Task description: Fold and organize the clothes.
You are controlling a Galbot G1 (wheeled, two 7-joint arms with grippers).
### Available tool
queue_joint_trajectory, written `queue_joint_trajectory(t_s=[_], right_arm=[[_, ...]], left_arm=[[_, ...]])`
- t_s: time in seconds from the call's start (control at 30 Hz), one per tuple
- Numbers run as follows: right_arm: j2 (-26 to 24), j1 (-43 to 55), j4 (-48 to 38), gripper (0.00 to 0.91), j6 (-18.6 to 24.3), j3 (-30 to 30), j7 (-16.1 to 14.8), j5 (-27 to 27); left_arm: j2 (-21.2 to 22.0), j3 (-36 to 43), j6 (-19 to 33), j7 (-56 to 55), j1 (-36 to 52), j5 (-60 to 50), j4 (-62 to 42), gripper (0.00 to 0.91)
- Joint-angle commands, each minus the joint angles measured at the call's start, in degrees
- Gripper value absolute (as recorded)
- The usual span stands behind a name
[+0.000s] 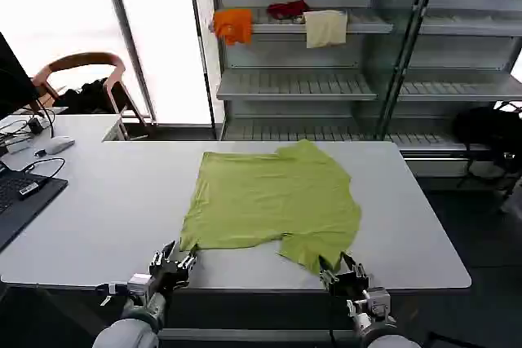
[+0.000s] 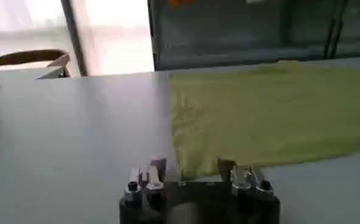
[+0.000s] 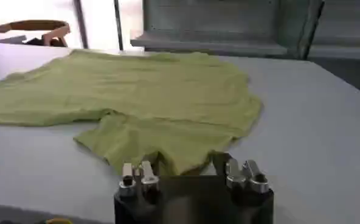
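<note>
No text, label, brand, number or sign can be read anywhere. The T-shirt (image 1: pixel 277 200) is plain lime yellow-green with no print, and the table (image 1: pixel 106 201) under it bears no markings. The shelving (image 1: pixel 326 79) behind carries nothing legible either.

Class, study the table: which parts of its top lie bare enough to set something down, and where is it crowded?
Bare: the table between the laptop and the T-shirt, and the strip from the shirt to the table's right edge. Crowded: the far left corner with mouse and cables, and the near edge, where the left pincer and right pincer, both open, sit at the shirt's hem.
</note>
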State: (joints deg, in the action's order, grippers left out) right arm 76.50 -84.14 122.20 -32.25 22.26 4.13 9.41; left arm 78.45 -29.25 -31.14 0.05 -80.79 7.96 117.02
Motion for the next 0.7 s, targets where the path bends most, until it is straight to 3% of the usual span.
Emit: queue_joint_trajectory(t_s=[0.03,0.43,0.7], right_arm=[[0.13,0.08,-0.32,0.0,-0.18,-0.09,-0.3,0.0],[-0.06,-0.41,2.69,0.0,0.25,0.6,-0.1,1.53],[0.13,-0.25,7.85,0.0,-0.4,1.61,0.67,2.96]], left_arm=[[-0.01,0.4,-0.25,0.06,-0.21,0.15,0.07,0.01],[-0.34,0.51,0.85,1.28,-0.77,1.42,2.02,0.0],[-0.56,-3.87,1.6,2.99,-0.36,5.8,7.84,0.0]])
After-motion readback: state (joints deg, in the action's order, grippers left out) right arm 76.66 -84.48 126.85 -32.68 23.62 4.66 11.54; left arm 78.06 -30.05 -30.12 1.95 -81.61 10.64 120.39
